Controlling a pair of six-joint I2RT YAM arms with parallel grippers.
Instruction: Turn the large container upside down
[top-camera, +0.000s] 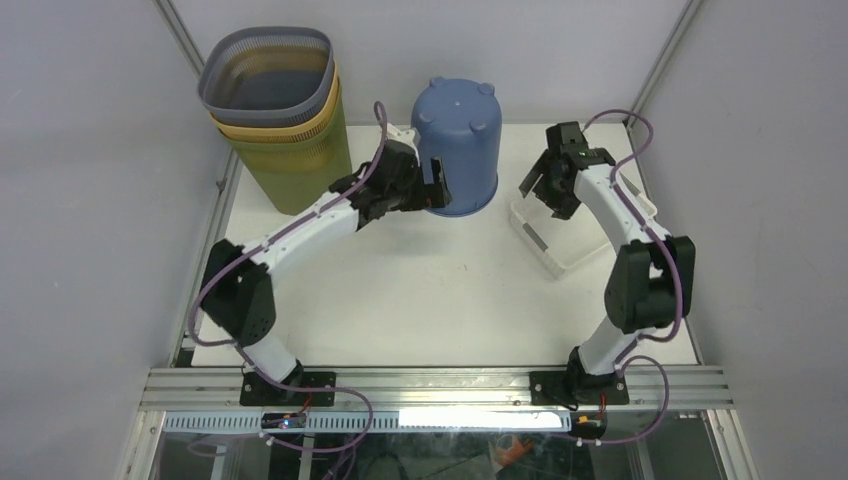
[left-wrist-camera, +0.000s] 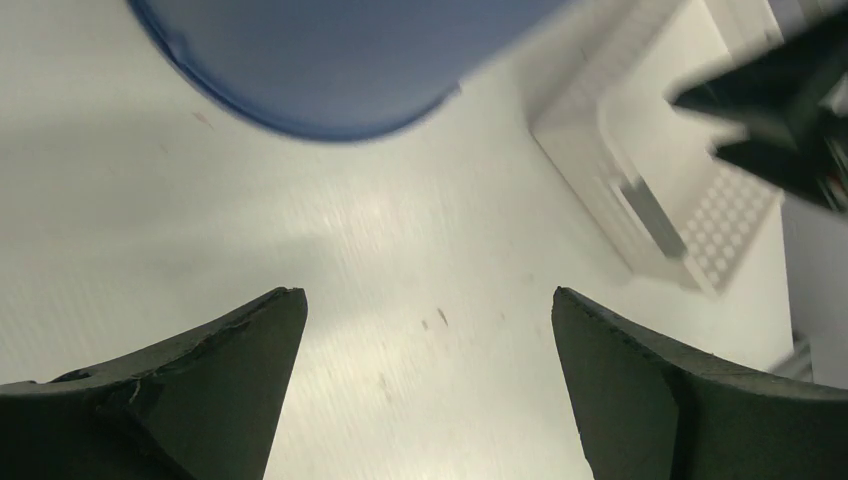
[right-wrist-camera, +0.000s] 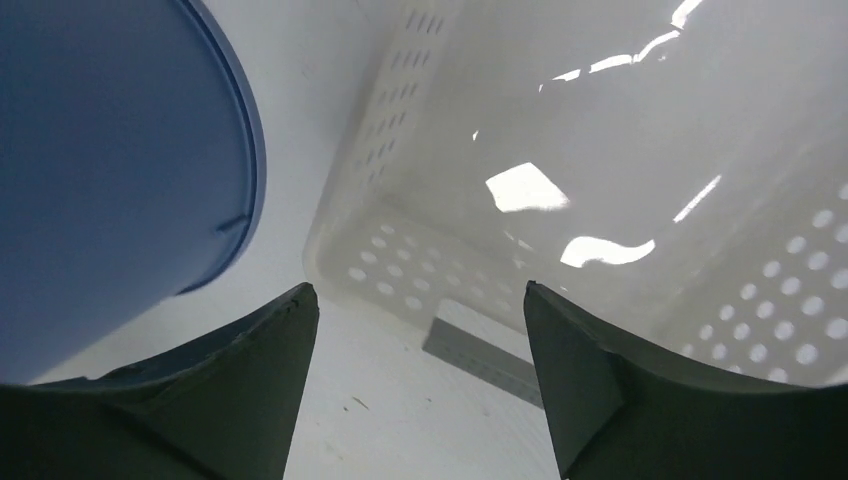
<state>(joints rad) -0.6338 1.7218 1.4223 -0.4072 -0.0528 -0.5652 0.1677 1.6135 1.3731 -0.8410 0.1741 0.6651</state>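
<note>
At the back centre of the table: one large blue container, round, standing upside down. Its mouth is on the surface and its flat base, with small moulded feet, faces up.

Left gripper: beside the container's lower left wall. Fingers spread wide, holding nothing. In the left wrist view, bare table lies between the two dark fingertips, and the container's rim sits ahead of them, apart.

Right gripper: to the right of the container, above the near-left part of a white perforated basket. Fingers parted and empty. The right wrist view shows the basket below and ahead between the fingertips, with the container's blue wall at the left. The basket and the container stand close together with a strip of table between.

White perforated basket: translucent, rectangular, upright, on the right side of the table. It also shows in the left wrist view, with the right gripper over it.

Back left corner: a stack of three ribbed bins, grey on top, yellow beneath, olive green lowest. The stack stands off the table's corner, well apart from the container.
</note>
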